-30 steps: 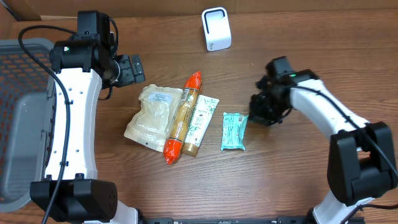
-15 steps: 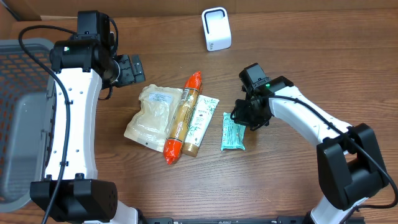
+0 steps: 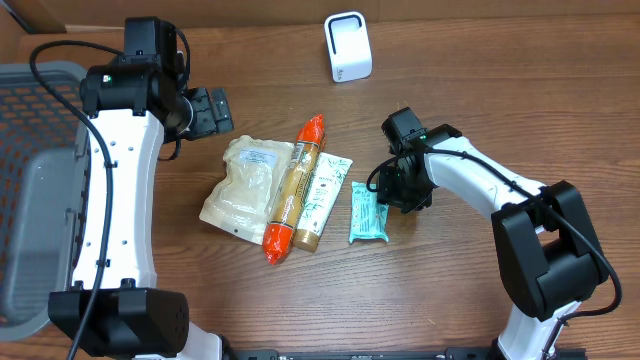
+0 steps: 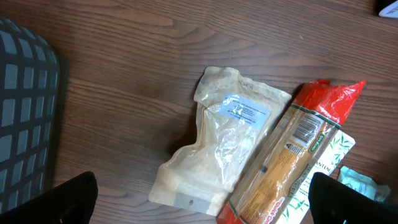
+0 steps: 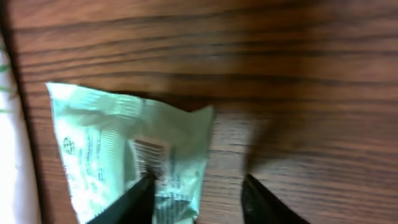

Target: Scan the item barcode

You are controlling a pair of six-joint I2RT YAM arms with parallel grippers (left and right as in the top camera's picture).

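The green packet [image 3: 365, 213] lies just right of the white pouch [image 3: 328, 183], its long side running far to near. The right gripper [image 3: 392, 193] sits over its far end, jaws half apart. The left gripper [image 3: 222, 112] has its jaws spread wide.

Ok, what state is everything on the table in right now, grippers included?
left gripper: open, holding nothing.
right gripper: jaws apart, down at the green packet's edge, not closed on it.
green packet: lying flat, barcode up.
clear pouch: lying flat, label up.
long orange pack: lying flat, barcode up, overlapping the white packet.
white packet: flat, partly covered.
scanner: upright, untouched.
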